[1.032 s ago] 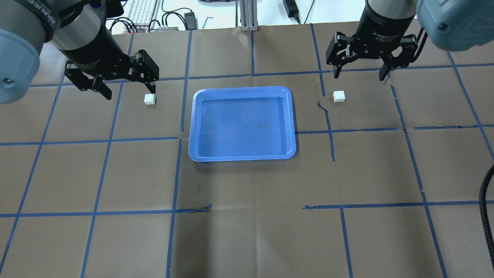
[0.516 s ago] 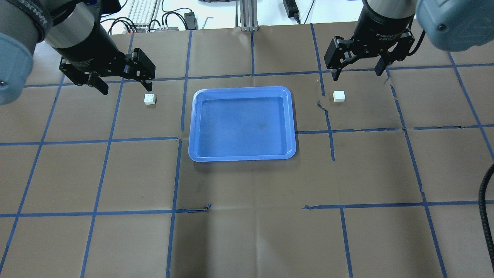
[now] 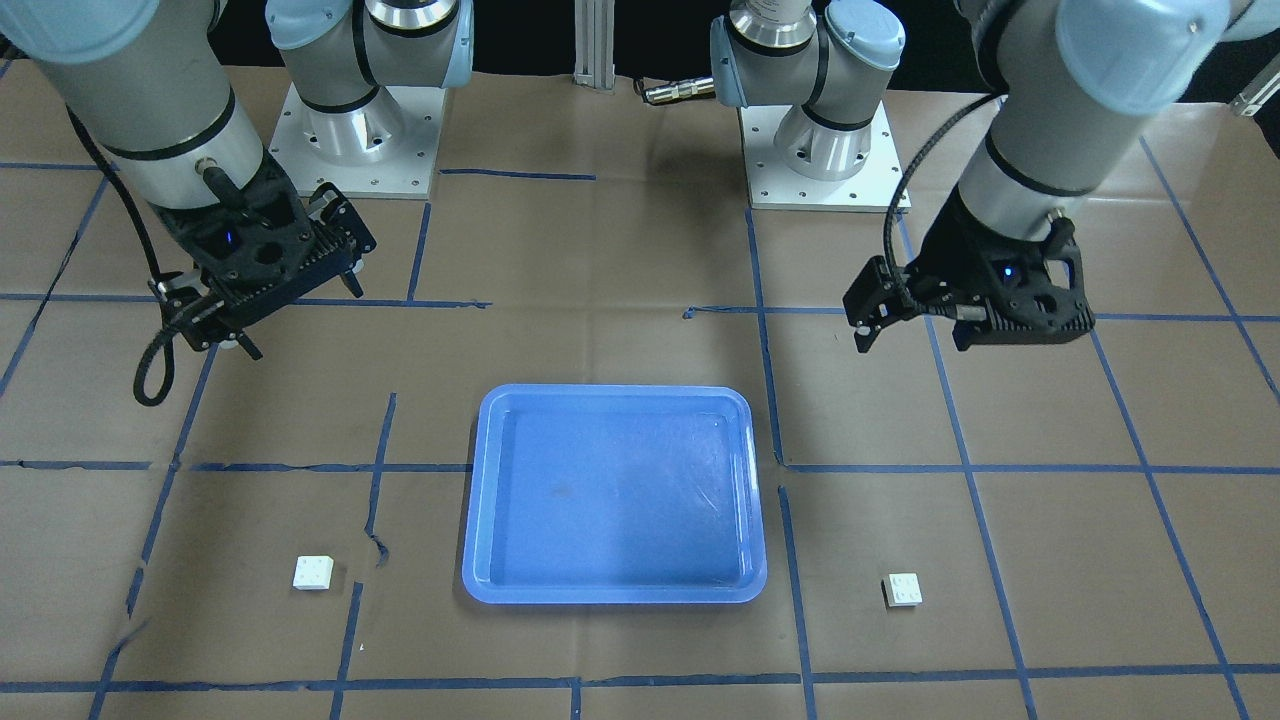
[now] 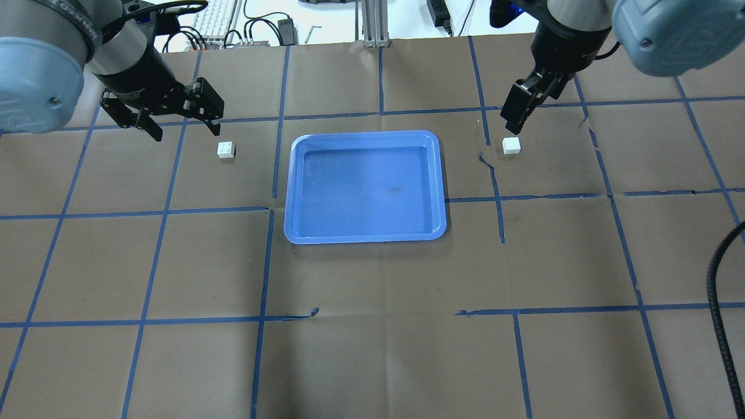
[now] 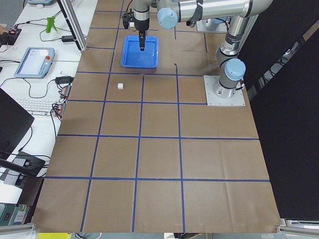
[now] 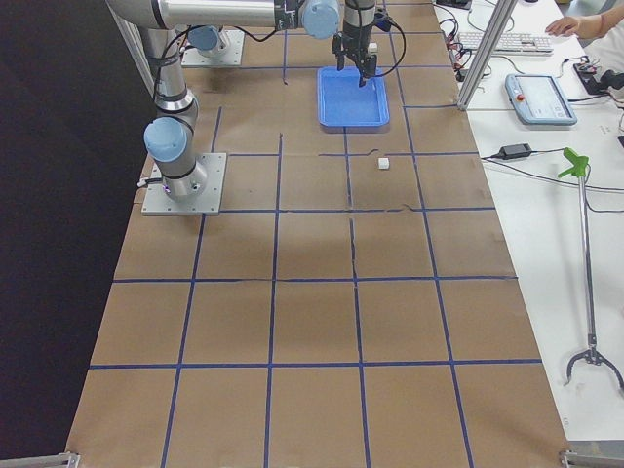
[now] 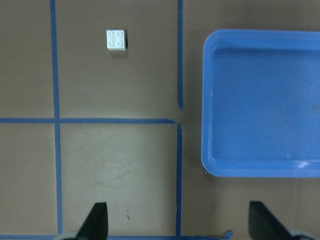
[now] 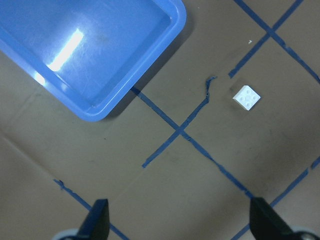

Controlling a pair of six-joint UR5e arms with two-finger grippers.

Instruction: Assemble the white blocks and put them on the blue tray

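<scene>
Two white blocks lie on the brown table either side of the blue tray (image 4: 365, 135). One block (image 4: 226, 149) is left of the tray, the other (image 4: 511, 145) right of it. My left gripper (image 4: 186, 131) is open and empty, hovering just behind and left of the left block, which shows in the left wrist view (image 7: 116, 40). My right gripper (image 4: 515, 119) is open and empty, turned edge-on, above and just behind the right block, seen in the right wrist view (image 8: 246, 97). The tray (image 3: 610, 490) holds nothing.
Blue tape lines grid the brown paper table cover, with small tears near the tray (image 4: 488, 160). A keyboard and cables (image 4: 221, 23) lie beyond the far table edge. The arm bases (image 3: 820, 150) stand on the robot's side.
The right gripper has turned about its wrist and now shows edge-on above the right block. The left gripper has drawn back slightly toward the far edge. Both blocks stay put.
</scene>
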